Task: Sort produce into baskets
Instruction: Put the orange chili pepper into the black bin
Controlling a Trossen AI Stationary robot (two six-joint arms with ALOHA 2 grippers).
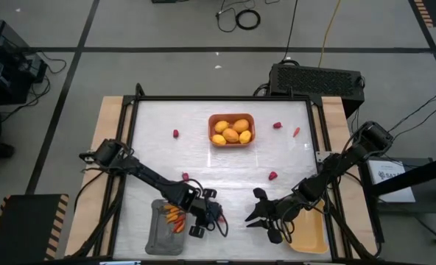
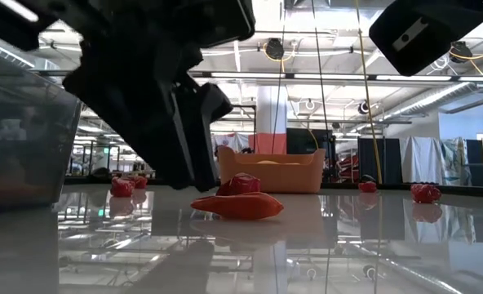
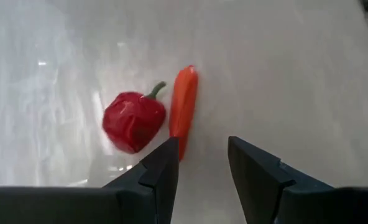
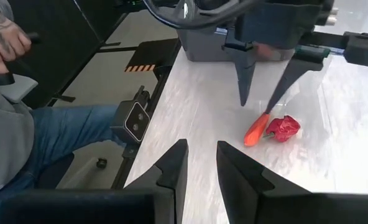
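The left claw (image 3: 199, 165) hangs partly open and empty over a thin orange carrot-like stick (image 3: 184, 109) touching a crumpled red berry-like lump (image 3: 133, 121). Both lie on the glossy white surface (image 3: 296, 74). The right claw (image 4: 201, 167), slightly open, holds nothing.

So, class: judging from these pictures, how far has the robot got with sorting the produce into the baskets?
Done: yellow fruits fill the orange basket, and carrots lie in the grey basket.
In hand: the left gripper, empty and open, hovers by a carrot and a red berry on the table.
Left: more red berries and another carrot lie loose; the yellow basket looks empty. The right gripper waits.
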